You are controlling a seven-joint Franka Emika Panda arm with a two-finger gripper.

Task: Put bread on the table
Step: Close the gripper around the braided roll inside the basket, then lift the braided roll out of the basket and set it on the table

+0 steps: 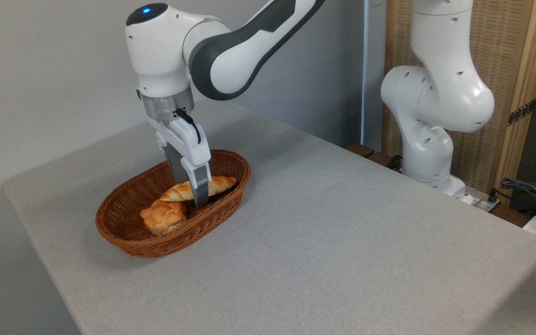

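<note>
One arm, one gripper (192, 195), one basket (123, 232), two baked items, one table (342, 242).

Bread (219, 184): long croissant-like loaf, golden-brown, lying inside the basket toward its back right side, right tip pointing at the rim. Not on the table yet.

Bun (163, 217): round, knotted, also in the basket, just in front and left of the loaf's left end. Whether the two touch, cannot tell.

Gripper: reaching down into the basket from above, straddling the loaf near its middle. Near finger (200, 188) crosses in front of the loaf and covers part of it; far finger sits behind the loaf. Fingers stand wide open, with the loaf between them. Whether the pads actually press on the crust cannot be told from this view. Loaf looks level, possibly resting on the weave.

Basket: brown oval wicker, on the left half of the table, well back from the near edge.

Table: grey fabric-like top; right half bare. Arm base stands beyond the far right edge, cables (524, 186) beside it.
</note>
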